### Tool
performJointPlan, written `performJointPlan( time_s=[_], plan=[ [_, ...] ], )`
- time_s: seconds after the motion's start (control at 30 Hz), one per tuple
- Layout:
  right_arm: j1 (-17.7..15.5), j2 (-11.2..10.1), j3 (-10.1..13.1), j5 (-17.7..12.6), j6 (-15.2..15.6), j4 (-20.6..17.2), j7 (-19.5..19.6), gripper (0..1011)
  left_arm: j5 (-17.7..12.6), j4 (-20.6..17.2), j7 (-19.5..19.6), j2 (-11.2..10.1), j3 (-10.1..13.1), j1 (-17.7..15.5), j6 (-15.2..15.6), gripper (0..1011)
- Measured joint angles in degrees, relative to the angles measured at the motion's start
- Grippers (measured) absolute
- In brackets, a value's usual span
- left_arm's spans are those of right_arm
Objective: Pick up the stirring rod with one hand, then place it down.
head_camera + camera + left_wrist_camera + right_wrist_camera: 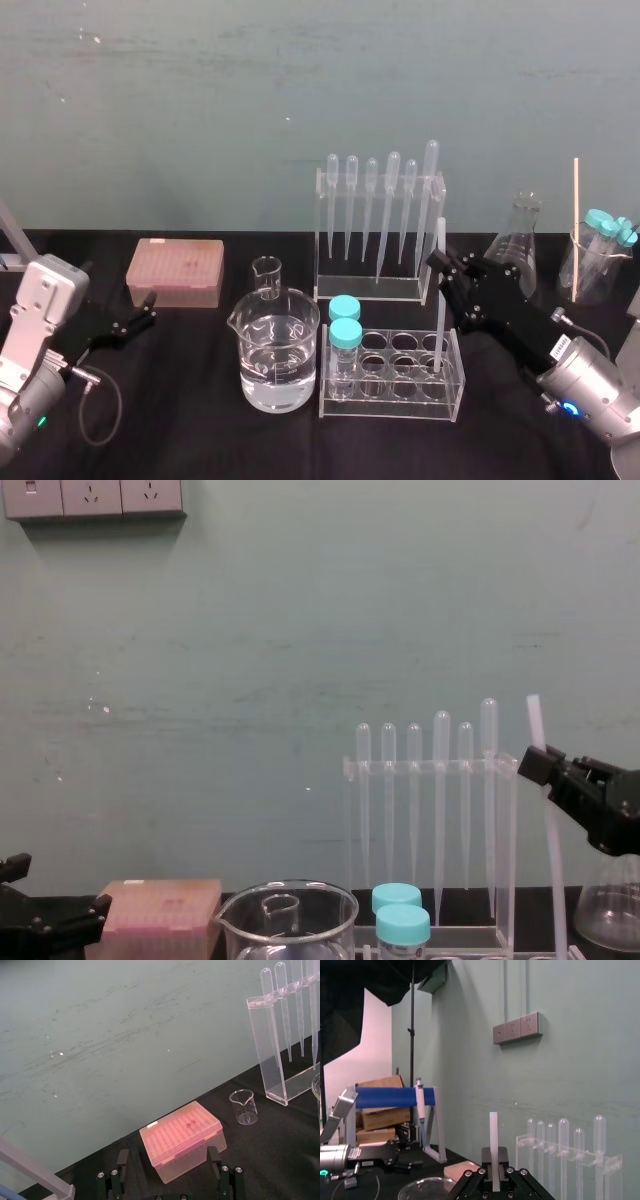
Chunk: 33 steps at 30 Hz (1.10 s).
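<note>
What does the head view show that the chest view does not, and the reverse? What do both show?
Head view: a far-right beaker holding a wooden stick, and the holes of the tube rack, where the lower end of the stirring rod reaches. Chest view: wall sockets high up. Both: the right gripper shut on the upright rod, the pipette rack, the large beaker, the pink tip box, and the open left gripper on the robot's left.

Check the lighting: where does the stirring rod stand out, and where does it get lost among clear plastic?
Right wrist view: the stirring rod stands out pale against the evenly lit wall, in the right gripper. Chest view: plain above the gripper, fainter below. Head view: low contrast against the clear pipette rack; left gripper parked, dark on dark cloth.
</note>
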<state>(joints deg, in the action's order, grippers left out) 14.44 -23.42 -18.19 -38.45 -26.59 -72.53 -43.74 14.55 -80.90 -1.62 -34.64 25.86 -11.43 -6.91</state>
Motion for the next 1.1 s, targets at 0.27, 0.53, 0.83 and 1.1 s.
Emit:
performJointPlan(
  time_s=[0.27,0.53,0.83,1.1],
  plan=[
    [1.06,0.88,-0.11,1.04,1.32,2.69,-1.25,68,0.00,0.00,0.00,0.00,0.00,0.00,0.00,1000],
    [1.95,1.21,-0.61,2.48,2.57,5.41,-1.60,68,0.00,0.00,0.00,0.00,0.00,0.00,0.00,1000],
    [2.70,1.41,-1.28,3.60,4.35,7.12,-1.55,68,0.00,0.00,0.00,0.00,0.00,0.00,0.00,1000],
    [2.86,1.47,-1.40,3.84,4.68,7.35,-1.40,68,0.00,0.00,0.00,0.00,0.00,0.00,0.00,1000]
  ],
)
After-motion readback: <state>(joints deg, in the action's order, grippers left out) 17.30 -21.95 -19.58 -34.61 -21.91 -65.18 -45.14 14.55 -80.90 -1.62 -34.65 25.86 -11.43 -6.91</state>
